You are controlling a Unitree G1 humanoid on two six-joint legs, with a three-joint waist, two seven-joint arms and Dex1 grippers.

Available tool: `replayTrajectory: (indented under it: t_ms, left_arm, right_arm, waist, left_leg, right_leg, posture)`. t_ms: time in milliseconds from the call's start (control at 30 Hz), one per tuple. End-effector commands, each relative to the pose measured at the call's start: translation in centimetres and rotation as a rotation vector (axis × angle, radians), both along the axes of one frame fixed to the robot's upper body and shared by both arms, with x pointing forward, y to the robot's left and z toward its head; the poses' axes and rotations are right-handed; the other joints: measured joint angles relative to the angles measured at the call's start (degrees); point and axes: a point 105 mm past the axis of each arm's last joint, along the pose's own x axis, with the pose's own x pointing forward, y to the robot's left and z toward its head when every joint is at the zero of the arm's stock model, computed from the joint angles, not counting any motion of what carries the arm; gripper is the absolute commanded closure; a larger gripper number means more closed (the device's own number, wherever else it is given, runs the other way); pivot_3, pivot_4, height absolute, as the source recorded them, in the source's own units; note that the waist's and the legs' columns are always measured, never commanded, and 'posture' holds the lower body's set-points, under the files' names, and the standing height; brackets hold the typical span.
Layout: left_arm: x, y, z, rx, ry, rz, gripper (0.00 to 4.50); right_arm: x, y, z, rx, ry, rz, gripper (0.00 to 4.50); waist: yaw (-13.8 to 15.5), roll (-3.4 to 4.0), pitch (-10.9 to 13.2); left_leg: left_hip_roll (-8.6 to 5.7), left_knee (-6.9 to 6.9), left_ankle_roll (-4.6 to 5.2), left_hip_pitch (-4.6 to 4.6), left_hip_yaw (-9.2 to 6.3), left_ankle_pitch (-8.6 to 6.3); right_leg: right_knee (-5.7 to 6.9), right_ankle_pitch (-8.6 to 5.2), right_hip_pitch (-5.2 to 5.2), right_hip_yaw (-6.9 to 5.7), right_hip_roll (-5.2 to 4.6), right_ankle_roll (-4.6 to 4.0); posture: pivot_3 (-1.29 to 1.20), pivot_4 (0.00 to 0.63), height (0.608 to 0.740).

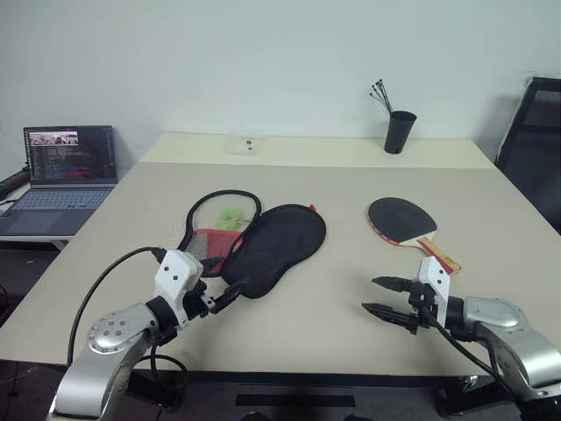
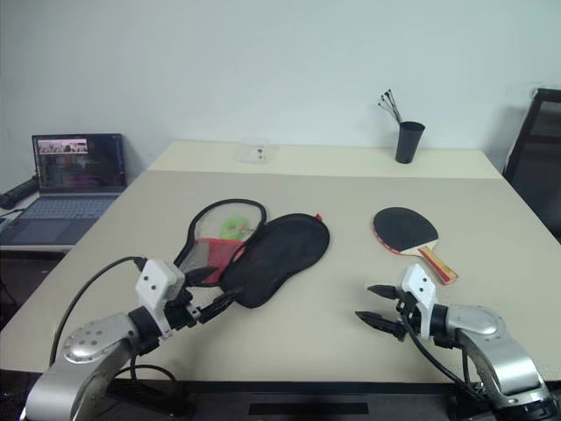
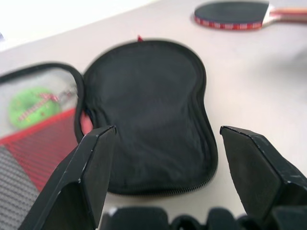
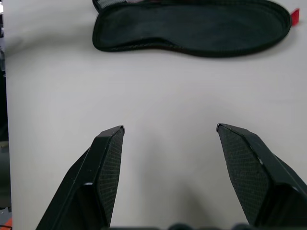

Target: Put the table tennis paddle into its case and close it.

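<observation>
Your left gripper [image 1: 230,296] sits in the lower left of the head view, fingers spread and holding nothing, pointing toward the near end of the case [image 1: 263,242]. The case lies unzipped in the middle of the table [image 1: 333,193], its black flap folded to the right of the red and mesh half. Your right gripper [image 1: 379,295] hovers lower right, jaws apart and empty, aimed inward. The paddle [image 1: 403,221] lies just beyond it, black face up, handle toward you.
</observation>
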Motion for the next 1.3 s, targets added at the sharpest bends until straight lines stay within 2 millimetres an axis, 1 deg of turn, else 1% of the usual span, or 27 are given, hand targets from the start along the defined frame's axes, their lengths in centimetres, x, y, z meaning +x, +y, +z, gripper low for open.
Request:
replayTrajectory:
  t_ms: [33,100,200,233,333,400,467,533,600,667,733,867,967,1000,1067,1133,1233,1300]
  left_arm:
    - [0.6,0.1,-0.1,0.008,-0.026,0.02,0.69]
    - [1.2,-0.3,0.1,0.003,-0.044,0.013,0.69]
    - [1.8,-1.2,0.8,-0.049,-0.052,-0.034,0.69]
    - [2.0,-1.7,0.6,-0.052,-0.044,-0.067,0.69]
    - [2.9,-2.9,0.4,-0.057,-0.044,-0.123,0.69]
    - [3.6,-3.6,0.9,-0.072,-0.058,-0.144,0.69]
    - [3.8,-3.7,1.1,-0.071,-0.062,-0.166,0.69]
    - [3.9,-3.5,1.2,-0.066,-0.054,-0.195,0.69]
    - [4.0,-3.7,1.1,-0.053,-0.039,-0.221,0.69]
    - [4.3,-3.8,0.8,-0.043,-0.021,-0.23,0.69]
    - [4.4,-4.2,0.6,-0.04,0.005,-0.247,0.69]
    - [4.1,-4.0,-0.3,-0.01,0.059,-0.277,0.69]
    - [4.6,-5.0,-1.1,-0.011,0.089,-0.287,0.69]
    - [4.8,-5.2,-1.4,-0.019,0.098,-0.292,0.69]
    - [5.4,-6.5,-2.2,-0.013,0.115,-0.312,0.69]
    - [6.0,-7.5,-2.5,0.005,0.114,-0.336,0.69]
    - [6.4,-8.2,-2.9,0.033,0.117,-0.377,0.69]
    - [6.8,-8.3,-3.3,0.053,0.12,-0.381,0.69]
  right_arm:
    - [-0.3,-0.3,1.3,-0.031,-0.039,0.008,1.16]
    - [-0.4,-0.6,1.2,-0.049,-0.041,0.002,1.16]
    - [-0.3,-0.5,2.7,-0.042,-0.076,-0.007,1.16]
    - [-0.3,-0.7,3.1,-0.045,-0.089,-0.018,1.16]
    - [-1.0,-1.1,3.6,-0.055,-0.096,-0.042,1.16]
    - [-1.6,-1.1,3.4,-0.057,-0.089,-0.044,1.16]
    - [-1.9,-0.6,3.3,-0.052,-0.086,-0.042,1.16]
    - [-1.8,0.4,3.4,-0.036,-0.096,-0.034,1.16]
    - [-1.5,1.0,3.8,-0.013,-0.115,-0.023,1.16]
    - [-1.3,1.2,3.9,0.0,-0.121,-0.019,1.16]
    - [-1.8,1.4,4.1,0.012,-0.113,0.004,1.16]
    - [-2.6,2.0,4.0,0.02,-0.102,0.025,1.16]
    - [-2.5,1.7,4.0,0.03,-0.1,0.014,1.16]
    - [-2.4,1.9,4.0,0.036,-0.101,0.011,1.16]
    - [-2.3,2.0,4.0,0.047,-0.105,0.007,1.16]
    - [-2.4,2.1,4.0,0.053,-0.106,0.007,1.16]
    - [-2.5,2.4,3.8,0.056,-0.104,0.005,1.16]
    - [-2.5,2.4,3.9,0.061,-0.105,0.004,1.16]
  waist:
    - [0.13,-0.01,0.0]
    - [0.23,-0.03,0.01]
    - [0.31,-0.05,0.02]
    - [0.25,-0.06,0.02]
    - [0.31,-0.05,0.02]
    - [0.31,-0.07,0.02]
    - [0.23,-0.11,0.05]
    - [-0.08,-0.1,0.06]
    - [-0.27,-0.11,0.06]
    - [-0.24,-0.11,0.06]
    - [0.01,-0.12,0.06]
    - [0.12,-0.12,0.07]
    - [0.2,-0.13,0.07]
    - [0.24,-0.13,0.07]
    - [0.24,-0.13,0.07]
    - [0.2,-0.14,0.07]
    - [0.08,-0.16,0.08]
    - [-0.02,-0.16,0.08]
  left_leg:
    - [-0.01,0.02,0.0,0.0,-0.02,0.0]
    - [-0.02,0.06,0.0,0.01,-0.02,0.0]
    - [-0.02,0.11,0.0,-0.03,-0.03,0.0]
    - [-0.02,0.11,0.0,-0.04,-0.02,0.0]
    - [-0.1,0.08,0.0,-0.05,0.03,0.0]
    - [-0.14,0.06,0.0,-0.09,0.03,-0.02]
    - [-0.14,0.06,-0.01,-0.09,0.05,-0.04]
    - [-0.13,0.06,-0.01,-0.06,0.08,-0.05]
    - [-0.07,0.07,-0.01,0.0,0.11,-0.04]
    - [-0.05,0.08,-0.01,0.04,0.07,-0.04]
    - [-0.04,0.09,-0.01,0.02,0.03,-0.04]
    - [-0.1,0.07,-0.01,-0.06,0.07,-0.05]
    - [-0.12,0.09,-0.01,-0.07,0.07,-0.06]
    - [-0.13,0.09,-0.01,-0.07,0.06,-0.05]
    - [-0.13,0.15,-0.01,-0.06,0.05,-0.05]
    - [-0.14,0.19,0.0,-0.05,0.04,-0.04]
    - [-0.14,0.17,0.0,-0.06,0.07,-0.04]
    - [-0.12,0.14,0.0,-0.06,0.09,-0.05]
  right_leg:
    - [0.01,0.0,0.0,-0.02,0.0,0.0]
    - [0.01,0.01,0.02,-0.03,-0.01,0.02]
    - [0.0,0.03,0.04,-0.03,-0.08,0.05]
    - [-0.01,0.03,0.03,-0.02,-0.09,0.06]
    - [-0.07,0.04,0.03,0.01,-0.09,0.06]
    - [-0.14,0.04,0.05,-0.02,-0.08,0.07]
    - [-0.17,0.04,0.05,-0.01,-0.06,0.08]
    - [-0.14,0.04,0.04,0.01,-0.04,0.08]
    - [-0.08,0.05,0.04,0.03,0.02,0.09]
    - [-0.01,0.04,0.04,0.0,0.05,0.08]
    - [0.0,0.04,0.04,-0.03,0.06,0.08]
    - [-0.13,0.04,0.04,0.02,0.04,0.08]
    - [-0.15,0.05,0.05,0.02,0.01,0.1]
    - [-0.15,0.07,0.05,0.01,0.01,0.13]
    - [-0.14,0.1,0.08,0.0,0.0,0.19]
    - [-0.13,0.13,0.09,0.0,0.0,0.24]
    - [-0.14,0.14,0.08,0.02,0.01,0.25]
    - [-0.14,0.13,0.06,0.04,0.04,0.24]
  posture:
    - [0.0,0.15,0.74]
    - [0.0,0.15,0.74]
    - [0.0,0.15,0.74]
    - [0.0,0.15,0.74]
    - [0.0,0.15,0.74]
    - [0.0,0.15,0.74]
    - [0.0,0.15,0.74]
    - [0.0,0.15,0.74]
    - [0.0,0.15,0.74]
    - [0.0,0.15,0.74]
    - [0.0,0.15,0.74]
    - [0.0,0.15,0.74]
    - [0.0,0.15,0.74]
    - [0.0,0.15,0.74]
    - [0.0,0.15,0.74]
    - [0.0,0.15,0.74]
    - [0.0,0.15,0.74]
    - [0.0,0.15,0.74]
